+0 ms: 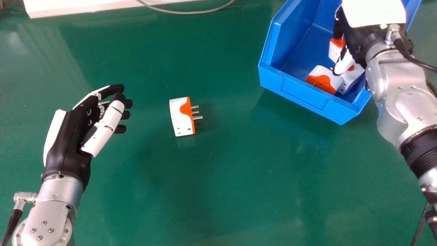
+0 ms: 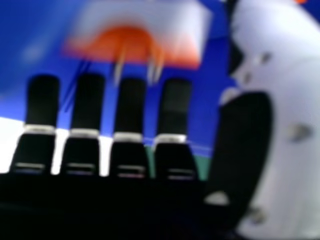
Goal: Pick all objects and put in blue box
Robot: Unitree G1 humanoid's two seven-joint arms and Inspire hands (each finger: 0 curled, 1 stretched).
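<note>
Glossy green tabletop [image 1: 239, 191] lies beneath the work, and on it, between my two hands, sits a white plastic plug adapter with an orange face and metal pins [image 1: 182, 117]. Its pins point toward the open-topped blue plastic box [image 1: 304, 99], which stands well apart from it on my right. Inside that box I see three more white and orange adapters: one [image 1: 324, 80] near the front wall, another [image 1: 353, 77] right beside it, and a third [image 1: 336, 49] farther back, partly hidden by my right hand [image 1: 358, 41]. That hand is over and partly inside the box, fingers [image 2: 131, 105] partly bent, grasping nothing; one adapter lies just beyond their tips. Which of the three it is, I cannot tell. On my left, my left hand [image 1: 73, 140] is over the table, empty, its fingers loosely bent. Farther out, along the far edge, are a white panel [image 1: 85, 6] and a thin grey cable [image 1: 191, 12].
</note>
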